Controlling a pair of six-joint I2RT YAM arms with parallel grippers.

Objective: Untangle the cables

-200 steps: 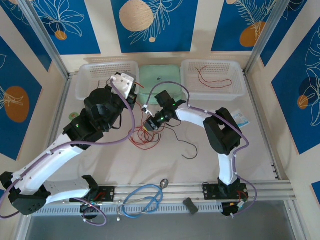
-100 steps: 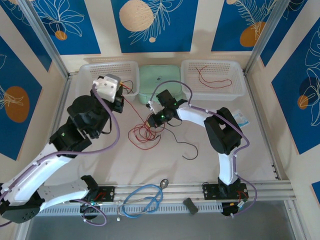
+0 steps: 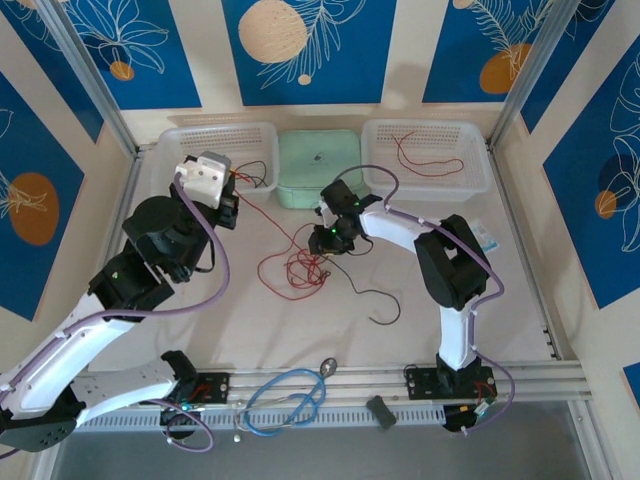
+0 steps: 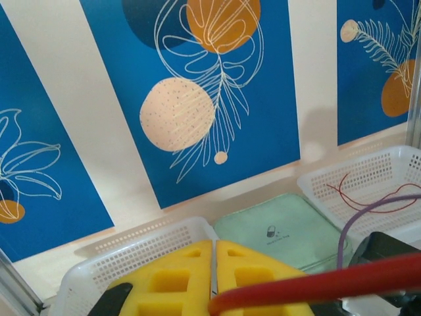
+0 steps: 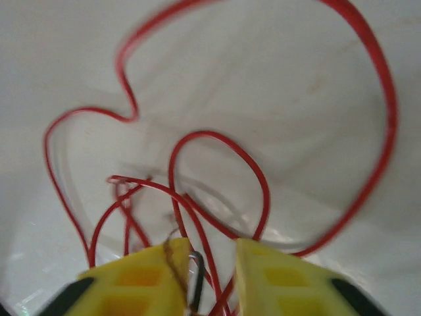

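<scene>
Limp, featherlight red and black cables (image 3: 293, 268) — snarled mid-surface (image 3: 250, 330).
Left fingers (image 4: 172, 280) clamp one red strand (image 4: 316, 283); right fingers (image 5: 276, 280) apart astride the tangle (image 5: 187, 210), seemingly holding nothing — pinch a free loop.

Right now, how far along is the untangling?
Done: one red wire lies in the right basket. In hand: the left hand grips a red strand running to the knot. Left: that red knot under the open right hand, plus a black wire on the table.
</scene>
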